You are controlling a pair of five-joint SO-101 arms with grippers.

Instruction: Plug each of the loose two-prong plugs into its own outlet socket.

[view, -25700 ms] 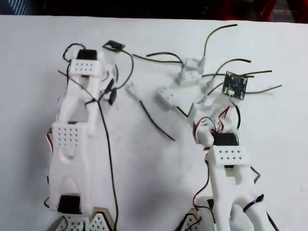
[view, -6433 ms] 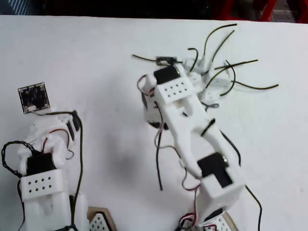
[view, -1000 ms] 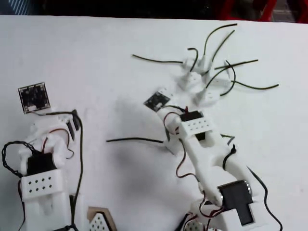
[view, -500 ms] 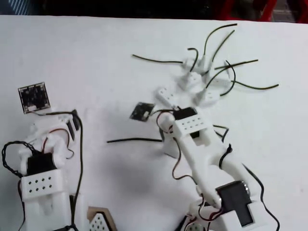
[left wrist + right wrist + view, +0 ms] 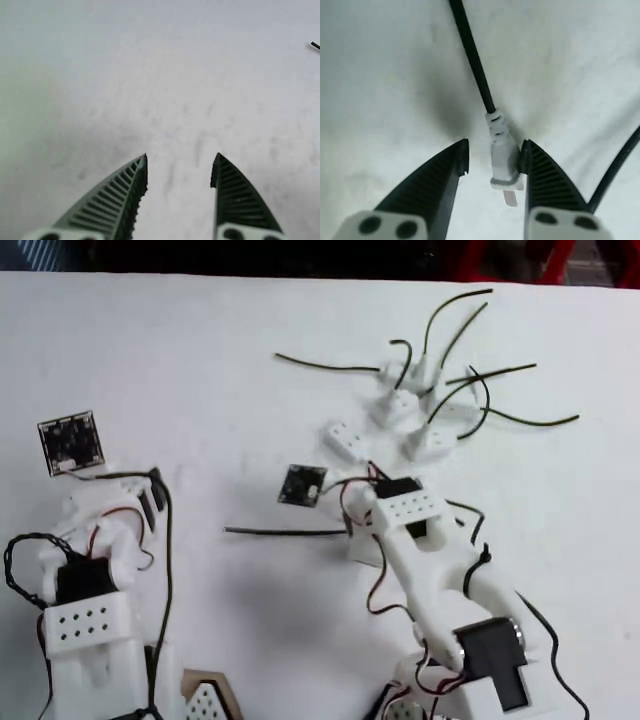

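A loose white two-prong plug (image 5: 502,161) on a black cord (image 5: 472,55) lies on the white table between the fingers of my right gripper (image 5: 495,146). The gripper is open; the plug rests against one finger (image 5: 540,175), with a gap to the other. From above, that cord (image 5: 285,531) runs left from the right gripper (image 5: 352,532). A white outlet socket block (image 5: 345,440) with no cord sits just beyond it. My left gripper (image 5: 180,160) is open over bare table, and the left arm (image 5: 90,570) is folded at the near left.
A cluster of white socket blocks (image 5: 420,410) with plugs and curling black cords (image 5: 500,418) sits at the back right. A cord tip (image 5: 315,45) shows far off in the left wrist view. The table's far edge (image 5: 200,276) meets a dark background.
My right arm's wrist swung left and then settled back slightly, and its camera board came down toward the loose cord. The cordless socket block is now uncovered. The left arm has drawn back to the near left.
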